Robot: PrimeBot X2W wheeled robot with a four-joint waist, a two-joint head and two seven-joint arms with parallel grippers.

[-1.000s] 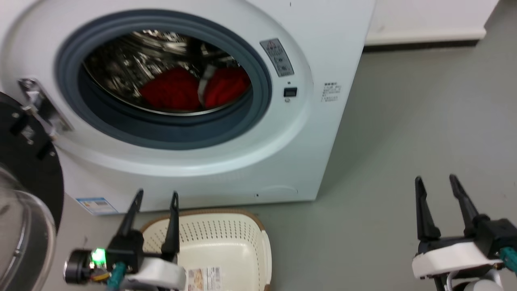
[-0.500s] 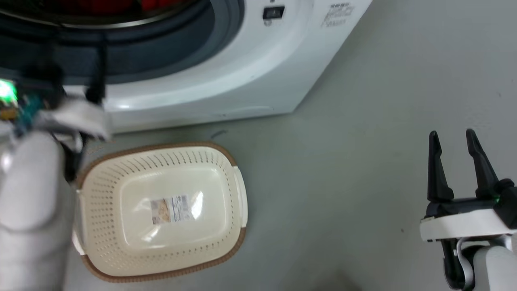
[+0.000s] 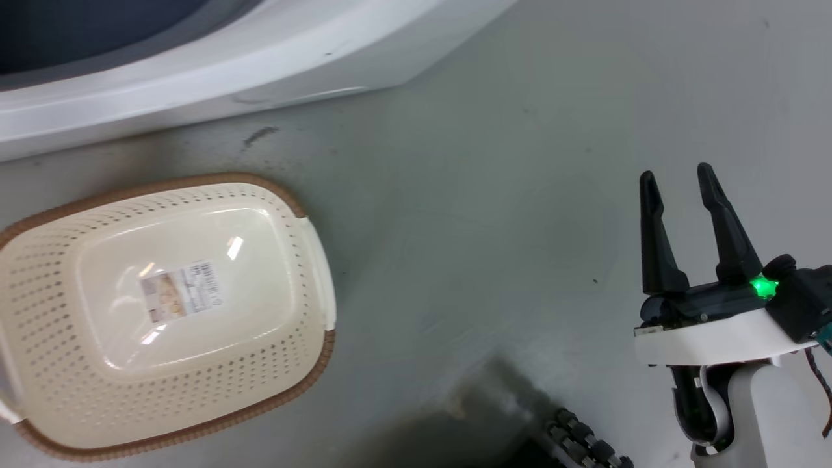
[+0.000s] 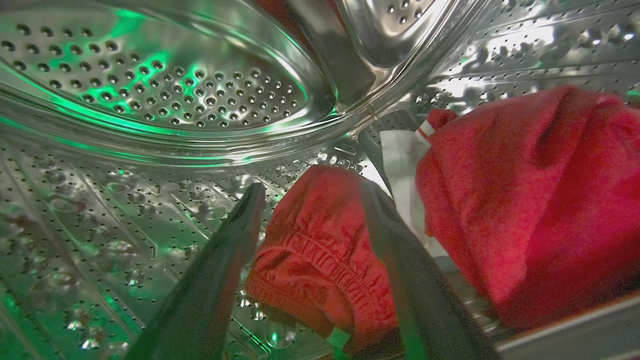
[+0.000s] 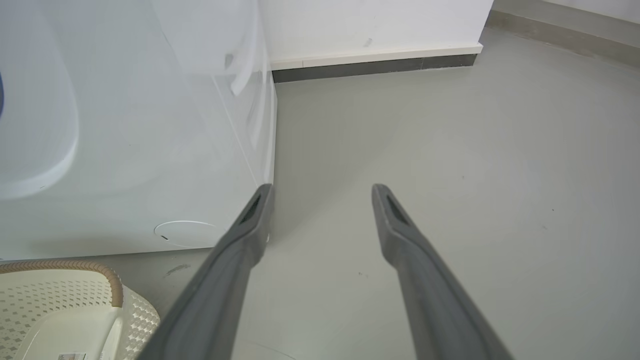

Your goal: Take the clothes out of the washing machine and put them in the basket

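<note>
Clothes (image 4: 525,200) sit in the washing machine (image 4: 150,85) drum with the nearer red bunch dead ahead between the spread-open fingers of the left hand (image 4: 314,190), lower middle of frame, so the left hand's way closer to it than the open, empty right hand (image 3: 676,172) at lower right over the floor (image 3: 487,195).

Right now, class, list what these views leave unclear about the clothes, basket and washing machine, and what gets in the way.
- Left wrist view: the fingers of the left gripper cover part of the clothes; overlapping folds hide how many garments.
- Head view: left edge cuts off the basket; its label is too small to read.
- Head view: top edge cuts off the washing machine's porthole.
</note>
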